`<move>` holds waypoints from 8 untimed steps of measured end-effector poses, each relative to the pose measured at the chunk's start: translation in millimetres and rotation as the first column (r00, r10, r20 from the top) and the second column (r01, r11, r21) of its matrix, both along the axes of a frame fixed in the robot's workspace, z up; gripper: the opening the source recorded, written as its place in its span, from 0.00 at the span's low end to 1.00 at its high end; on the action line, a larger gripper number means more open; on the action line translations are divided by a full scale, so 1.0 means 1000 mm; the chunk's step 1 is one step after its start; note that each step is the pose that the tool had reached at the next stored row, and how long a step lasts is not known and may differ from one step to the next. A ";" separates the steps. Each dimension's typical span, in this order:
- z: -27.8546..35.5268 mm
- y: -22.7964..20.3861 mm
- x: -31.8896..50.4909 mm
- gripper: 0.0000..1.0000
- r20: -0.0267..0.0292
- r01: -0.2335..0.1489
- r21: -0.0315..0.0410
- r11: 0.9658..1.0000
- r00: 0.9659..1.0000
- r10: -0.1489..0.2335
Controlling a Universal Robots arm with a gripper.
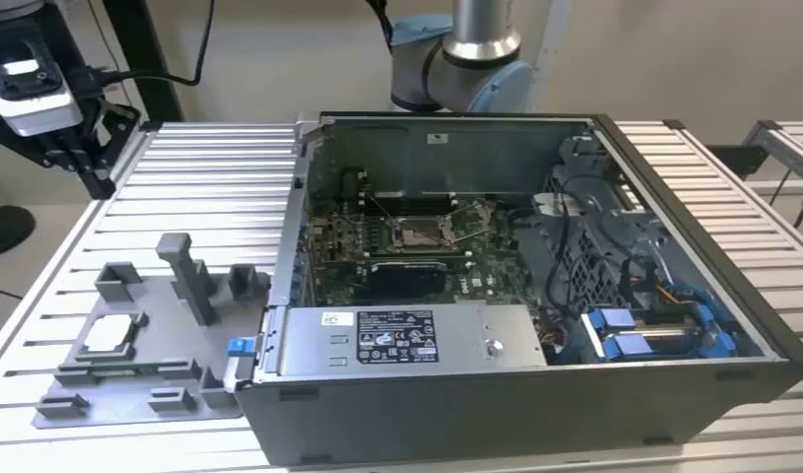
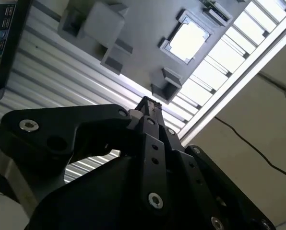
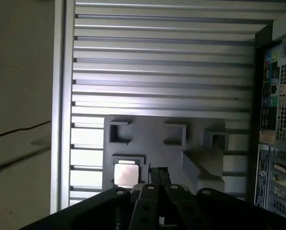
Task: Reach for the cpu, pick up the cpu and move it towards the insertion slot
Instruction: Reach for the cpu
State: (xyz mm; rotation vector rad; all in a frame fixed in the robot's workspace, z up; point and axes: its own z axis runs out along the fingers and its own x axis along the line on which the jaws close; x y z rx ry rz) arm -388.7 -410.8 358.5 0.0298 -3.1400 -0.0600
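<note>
Gripper hanging empty, fingers pressed together, above the cpu in its fixture.

In the second wrist view the fingers are meeting tip to tip and pinching nothing. In the first wrist view the cpu is lying flat in a square recess of the grey fixture plate (close to the fingertips in that view). The exterior view is showing the insertion slot inside the open computer case, well apart from the cpu, and the arm is hanging raised over the slatted table at the exterior view's left.
</note>
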 end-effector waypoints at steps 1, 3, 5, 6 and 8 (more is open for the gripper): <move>0.0000 -0.0013 -0.0009 0.00 0.000 0.000 0.000 1.000 1.000 0.000; 0.0000 -0.0050 -0.0032 0.00 0.000 0.000 0.000 1.000 1.000 0.000; 0.0000 -0.0089 -0.0056 0.00 0.000 0.000 0.000 1.000 1.000 0.000; 0.0000 -0.0107 -0.0068 0.00 0.000 0.000 0.000 1.000 1.000 0.000; 0.0000 -0.0143 -0.0099 0.00 0.000 0.000 0.000 1.000 1.000 0.000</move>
